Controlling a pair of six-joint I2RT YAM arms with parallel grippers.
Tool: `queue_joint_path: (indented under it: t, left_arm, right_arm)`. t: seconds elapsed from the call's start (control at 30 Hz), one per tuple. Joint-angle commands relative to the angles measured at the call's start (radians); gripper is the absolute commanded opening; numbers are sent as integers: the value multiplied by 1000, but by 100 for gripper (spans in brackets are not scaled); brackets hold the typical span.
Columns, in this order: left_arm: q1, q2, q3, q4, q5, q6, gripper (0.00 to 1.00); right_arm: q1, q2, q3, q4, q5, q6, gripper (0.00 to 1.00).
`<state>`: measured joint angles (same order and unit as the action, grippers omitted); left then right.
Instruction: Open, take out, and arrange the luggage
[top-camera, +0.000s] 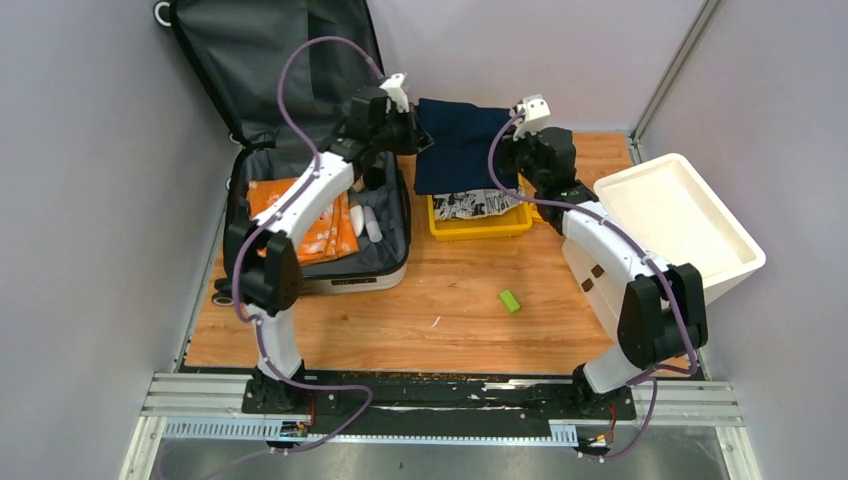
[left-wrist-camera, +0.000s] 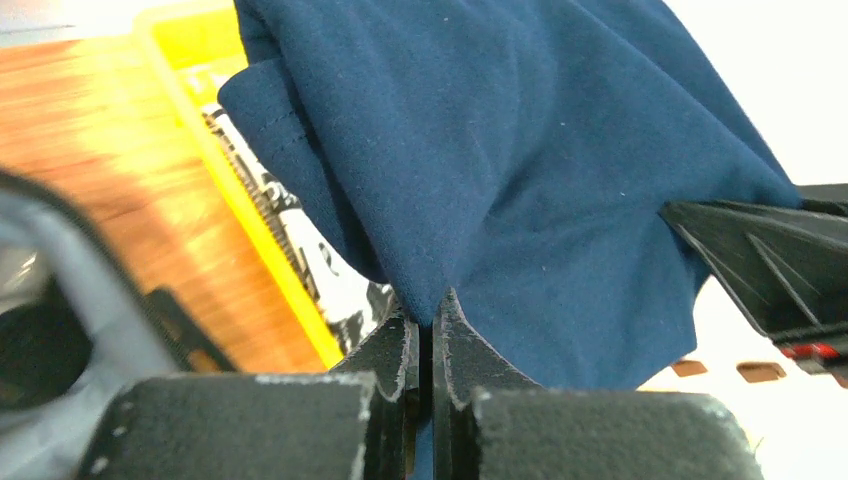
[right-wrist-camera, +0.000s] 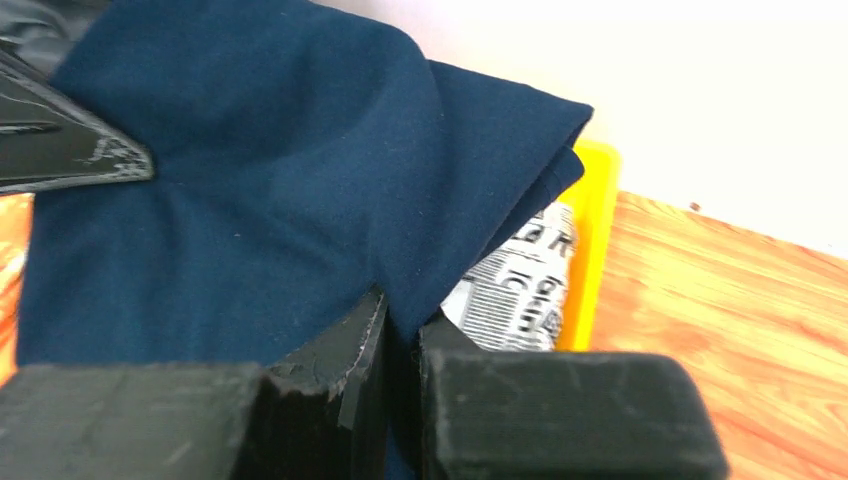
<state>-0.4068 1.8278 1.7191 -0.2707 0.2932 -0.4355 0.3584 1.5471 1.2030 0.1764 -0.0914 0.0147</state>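
Left arm (top-camera: 300, 205) over luggage (top-camera: 385, 268), apparently crosswise, wheels (top-camera: 222, 292) leftward.

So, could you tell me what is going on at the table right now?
Both arms are handling one navy blue cloth. The left gripper and the right gripper are each shut on an edge of it, holding it spread over the yellow tray, which holds a black-and-white printed item. The luggage lies open on the left, with orange packets inside.
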Motion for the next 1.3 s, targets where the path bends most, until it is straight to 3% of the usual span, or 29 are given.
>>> queue_joint_path:
  t: [0.0,0.17,0.3,0.5,0.63,0.67,0.77,0.87,1.0,1.13,1.27]
  left_arm:
    - [-20,179,162,80,-46,-65,0]
    - [-24,347,243,127,-64,-80,0]
    - [-24,485,398,24,-63,-57,0]
    - [-24,575,424,53,-95,-40,0]
    - [-23,611,440,40,-92,-41,20]
    - [-23,611,443,34,-84,-35,32]
    - [-24,577,446,10,-78,-13,41]
    - [-26,500,426,-33,-97,-7,48]
    - [-38,404,346,-18,-95,-21,50]
    - [-75,391,316,-55,-74,-20,46]
    - [-121,399,254,-48,-68,-19,40]
  right_arm:
    - [-74,45,48,-16,-35,-71,0]
    - [-134,185,140,-71,-57,-132,0]
    - [-168,284,208,-108,-64,-145,0]
    - [-189,452,312,-205,-63,-155,1]
    - [-191,516,401,-246,-45,-177,16]
    - [-192,521,417,-250,-42,-184,26]
    - [-193,520,468,-304,-48,-192,48]
    - [-192,475,505,-429,-75,-137,58]
    - [-192,384,487,-512,-187,-7,55]
    - [-191,386,468,-513,-280,124,38]
    - [-192,440,429,-513,-307,181,30]
